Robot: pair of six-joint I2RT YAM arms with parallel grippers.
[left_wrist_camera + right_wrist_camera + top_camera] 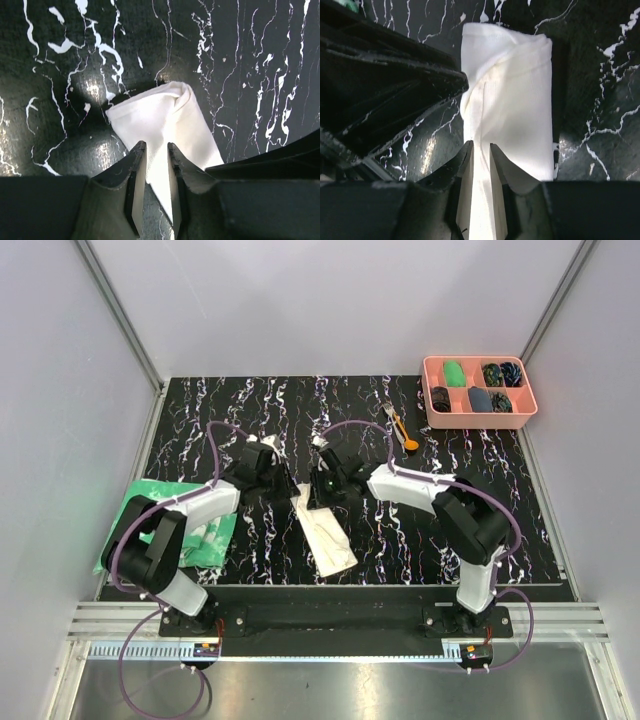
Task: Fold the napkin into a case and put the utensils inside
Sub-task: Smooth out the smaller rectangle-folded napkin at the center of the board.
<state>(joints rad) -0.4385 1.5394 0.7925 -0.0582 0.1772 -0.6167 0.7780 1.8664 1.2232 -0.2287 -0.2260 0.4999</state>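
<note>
The cream-white napkin (324,532) lies as a narrow folded strip on the black marbled table, running from between my grippers toward the near edge. My left gripper (287,485) and right gripper (320,485) both sit at its far end. In the left wrist view the jaws (156,145) stand narrowly apart with a corner of the napkin (165,117) between them. In the right wrist view the jaws (481,144) stand narrowly apart over a creased fold of the napkin (520,100). The fork (393,416) and orange spoon (408,442) lie together at the far right.
A pink compartment tray (480,422) holding small dark and green items stands at the far right corner. A green-and-white mottled cloth (170,525) lies at the left edge under my left arm. The left arm's dark body fills the right wrist view's upper left (380,75).
</note>
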